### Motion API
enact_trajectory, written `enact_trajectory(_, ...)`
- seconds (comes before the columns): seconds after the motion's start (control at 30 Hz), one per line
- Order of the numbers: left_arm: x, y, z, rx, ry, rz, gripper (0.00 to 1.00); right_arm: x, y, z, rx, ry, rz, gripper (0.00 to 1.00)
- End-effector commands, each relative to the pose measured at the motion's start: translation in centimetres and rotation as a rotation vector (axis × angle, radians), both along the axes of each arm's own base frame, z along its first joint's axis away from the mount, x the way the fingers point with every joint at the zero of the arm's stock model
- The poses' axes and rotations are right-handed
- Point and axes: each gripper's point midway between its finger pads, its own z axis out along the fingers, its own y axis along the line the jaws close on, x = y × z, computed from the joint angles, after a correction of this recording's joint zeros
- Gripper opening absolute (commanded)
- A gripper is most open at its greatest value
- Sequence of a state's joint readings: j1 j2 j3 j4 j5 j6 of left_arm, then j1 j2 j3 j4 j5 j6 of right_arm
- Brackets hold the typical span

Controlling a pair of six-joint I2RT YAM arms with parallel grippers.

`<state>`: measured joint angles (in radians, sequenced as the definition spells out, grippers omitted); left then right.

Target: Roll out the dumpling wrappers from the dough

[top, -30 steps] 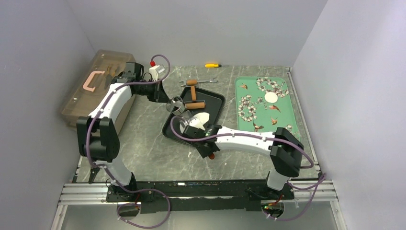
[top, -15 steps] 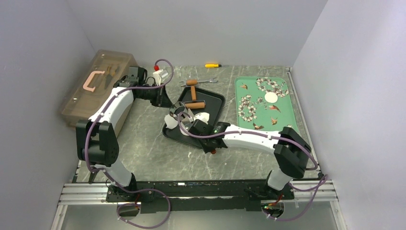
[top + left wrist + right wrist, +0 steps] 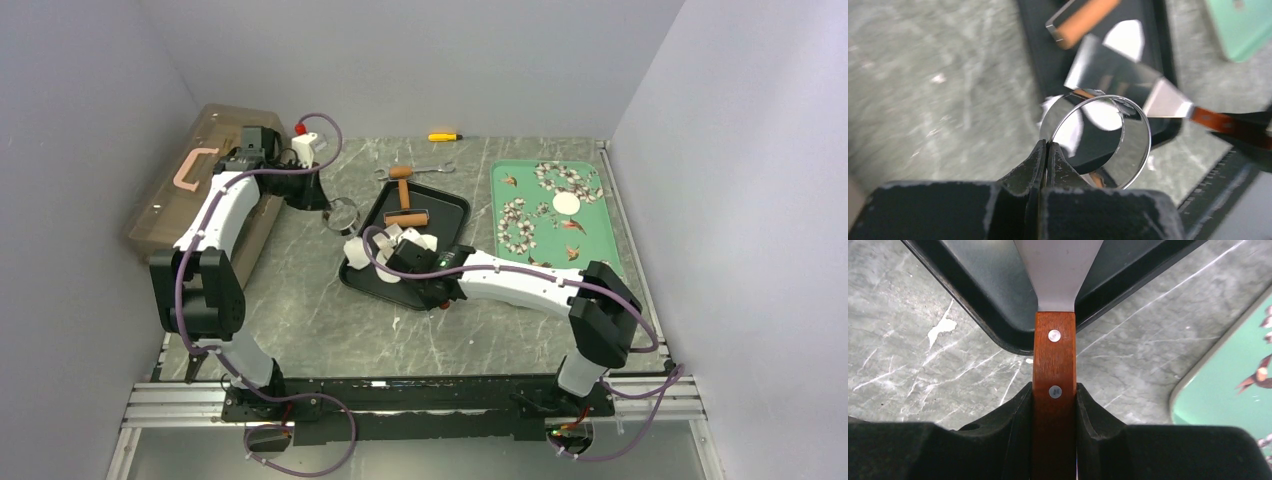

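one round dumpling wrapper [image 3: 566, 204] lies on the green floral tray [image 3: 598, 240], the dough [image 3: 425, 242] lies flattened in the black tray [image 3: 445, 205], where the right pincer [image 3: 1054, 400] pinches a spatula [image 3: 1054, 355] and the left pincer [image 3: 1047, 150], pressed together on the ring cutter [image 3: 1096, 140], hovers near the tray's left edge, so most wrappers seem yet to be made.

2 trays [image 3: 447, 206] [image 3: 600, 238], 1 cutter [image 3: 1138, 150], 1 spatula [image 3: 1054, 365]

Mint-green rectangular tray [image 3: 598, 240] is showing white blossoms and brown birds; grey stone-look table [image 3: 320, 320] is running with white veins; reddish-brown wooden spatula handle [image 3: 1054, 365] is showing silver rivets.
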<state>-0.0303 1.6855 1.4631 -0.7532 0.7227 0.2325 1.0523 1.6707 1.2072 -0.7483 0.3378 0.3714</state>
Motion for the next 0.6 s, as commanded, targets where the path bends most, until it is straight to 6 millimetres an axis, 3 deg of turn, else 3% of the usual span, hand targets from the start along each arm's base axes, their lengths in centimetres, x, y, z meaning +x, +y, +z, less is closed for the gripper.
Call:
enact_trajectory(0.0,0.6,4.6,-1.0,0.228,-0.087,0.06,0.0,2.9,0.1,5.3,0.021,-0.143,0.038,0.0)
enact_trajectory(0.17,0.4,7.4,-2.8,0.387,-0.087,0.103,0.0,5.4,0.6,5.4,-0.019,-0.14,0.117,0.0)
enact_trajectory(0.3,1.7,9.7,-4.7,0.502,-0.095,0.169,0.0,5.2,0.1,5.2,-0.017,-0.133,0.124,0.0)
enact_trajectory(0.57,3.2,10.8,-10.4,0.567,0.021,0.177,0.0,5.4,0.2,4.6,0.011,-0.131,0.133,0.0)
